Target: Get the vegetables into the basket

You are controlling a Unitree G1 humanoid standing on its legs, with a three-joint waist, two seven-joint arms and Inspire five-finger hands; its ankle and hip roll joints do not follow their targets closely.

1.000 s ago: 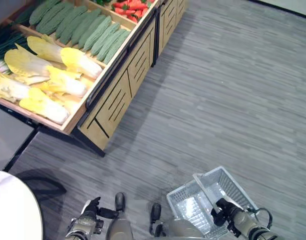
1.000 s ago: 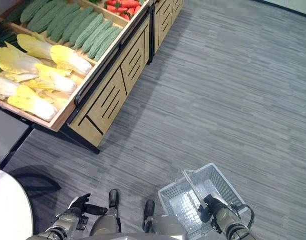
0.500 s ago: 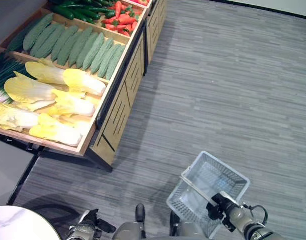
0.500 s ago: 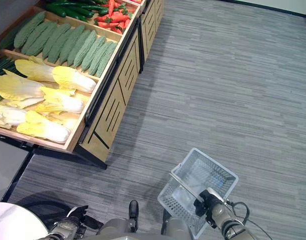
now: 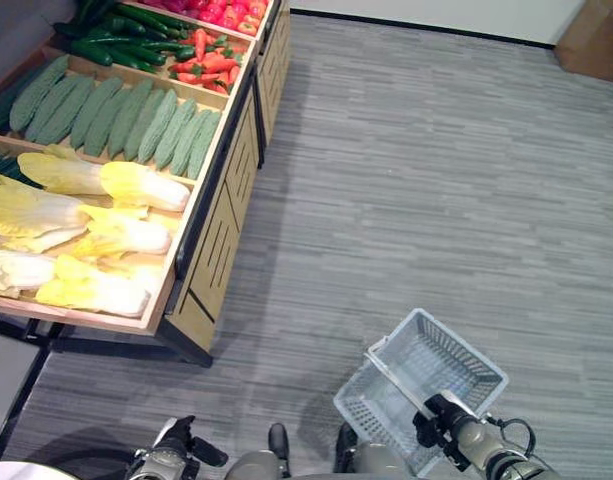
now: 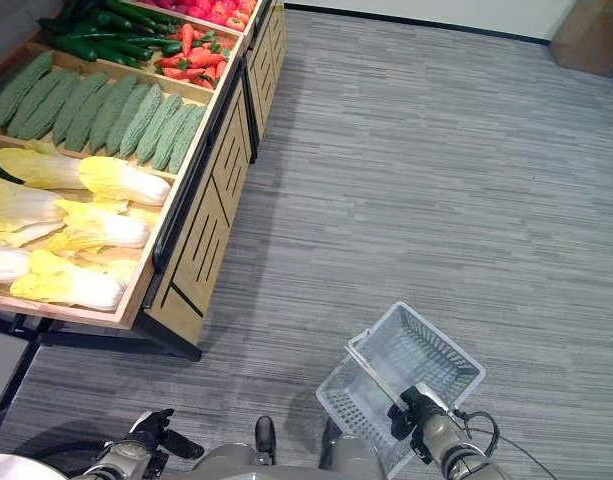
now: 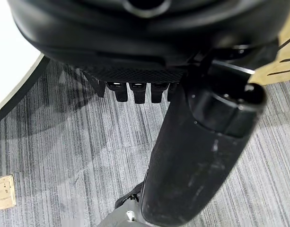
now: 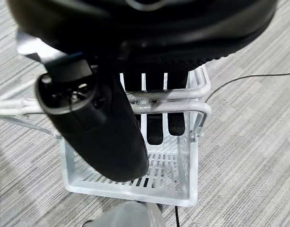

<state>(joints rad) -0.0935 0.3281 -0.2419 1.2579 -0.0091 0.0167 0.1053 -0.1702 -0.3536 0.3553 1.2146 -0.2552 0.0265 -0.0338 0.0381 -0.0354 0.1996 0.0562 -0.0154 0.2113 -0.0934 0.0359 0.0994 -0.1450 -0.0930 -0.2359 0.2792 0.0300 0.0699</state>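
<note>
Light grey plastic basket (image 5: 426, 385) hangs by its handle (image 8: 173, 101) from the right hand's (image 5: 441, 419) curled fingers; left hand (image 5: 181, 447) relaxed, empty.

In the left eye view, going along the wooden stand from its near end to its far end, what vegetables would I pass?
Pale yellow-white cabbages → bumpy green bitter gourds → smooth dark green cucumbers and, beside them, red peppers with green stems, all in the wooden display stand.
</note>
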